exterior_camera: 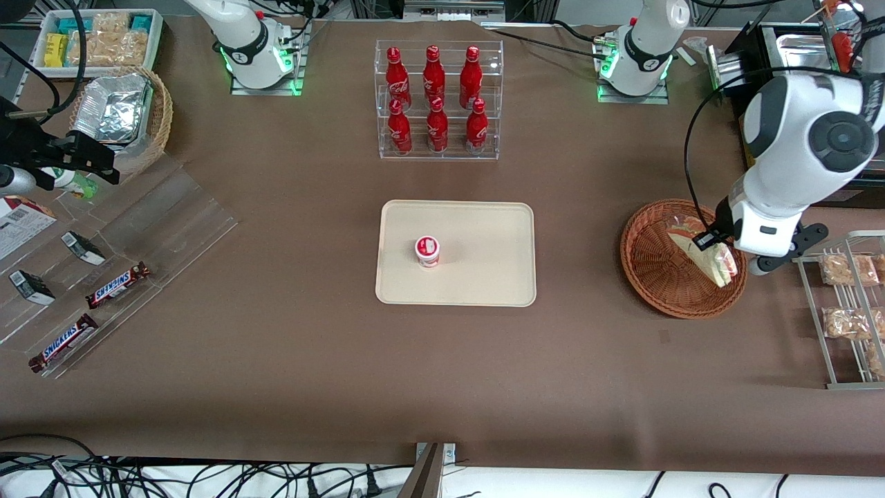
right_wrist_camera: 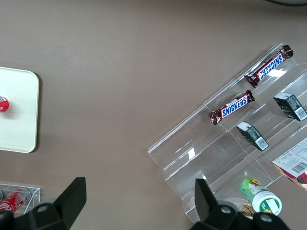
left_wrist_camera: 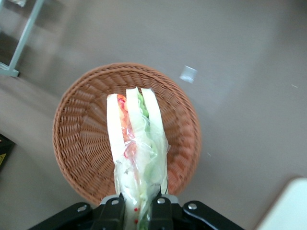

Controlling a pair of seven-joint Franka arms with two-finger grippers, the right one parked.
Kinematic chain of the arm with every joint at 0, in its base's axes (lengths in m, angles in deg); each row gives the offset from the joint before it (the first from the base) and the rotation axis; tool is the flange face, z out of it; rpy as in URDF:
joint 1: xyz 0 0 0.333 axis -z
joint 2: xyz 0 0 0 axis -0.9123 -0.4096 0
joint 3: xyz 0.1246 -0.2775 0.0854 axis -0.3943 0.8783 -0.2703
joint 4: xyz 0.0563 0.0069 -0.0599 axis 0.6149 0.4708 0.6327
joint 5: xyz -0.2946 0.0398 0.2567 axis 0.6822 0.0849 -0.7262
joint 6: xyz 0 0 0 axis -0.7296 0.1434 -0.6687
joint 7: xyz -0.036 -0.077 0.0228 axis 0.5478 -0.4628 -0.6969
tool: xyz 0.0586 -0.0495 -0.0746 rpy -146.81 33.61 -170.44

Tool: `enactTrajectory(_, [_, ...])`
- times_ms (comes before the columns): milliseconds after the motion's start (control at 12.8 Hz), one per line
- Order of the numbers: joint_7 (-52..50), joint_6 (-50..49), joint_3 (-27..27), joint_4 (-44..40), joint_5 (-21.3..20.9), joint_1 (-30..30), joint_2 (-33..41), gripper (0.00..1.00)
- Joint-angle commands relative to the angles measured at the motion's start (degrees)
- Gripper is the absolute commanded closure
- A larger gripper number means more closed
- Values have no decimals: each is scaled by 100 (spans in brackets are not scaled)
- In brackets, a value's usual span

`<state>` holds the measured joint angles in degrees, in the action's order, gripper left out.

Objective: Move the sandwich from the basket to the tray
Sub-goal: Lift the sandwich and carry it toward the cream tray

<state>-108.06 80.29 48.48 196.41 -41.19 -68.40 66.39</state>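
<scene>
The sandwich [exterior_camera: 719,263] [left_wrist_camera: 136,139] is a plastic-wrapped white-bread wedge with green and red filling. My left gripper [exterior_camera: 714,247] [left_wrist_camera: 139,203] is shut on its wide end, one black finger on each bread face. It hangs point-down over the round reddish-brown wicker basket [exterior_camera: 653,273] [left_wrist_camera: 81,139], above the part of the basket nearest the working arm's end. The cream-beige tray [exterior_camera: 484,228] [left_wrist_camera: 288,206] lies at the table's middle, toward the parked arm from the basket.
A small red-lidded white cup [exterior_camera: 427,250] stands on the tray. A clear rack of red bottles [exterior_camera: 438,97] is farther from the camera than the tray. A wire rack of snack packs [exterior_camera: 847,304] stands beside the basket at the working arm's end.
</scene>
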Motion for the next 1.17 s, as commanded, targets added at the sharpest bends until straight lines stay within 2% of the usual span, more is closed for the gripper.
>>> enactTrajectory(0, [722,-464,225,-596,576,3,-86,100])
enactTrajectory(313, [1427,-368,1226,-615,630,-6,-68,100])
enactTrajectory(626, [1534,237,2193,-597,596,12,-297,100])
enactTrajectory(861, [1481,599,2555,-518,586,46,-498,100])
enactTrajectory(1096, [1026,1361,2565,-256,438,423,-841,100])
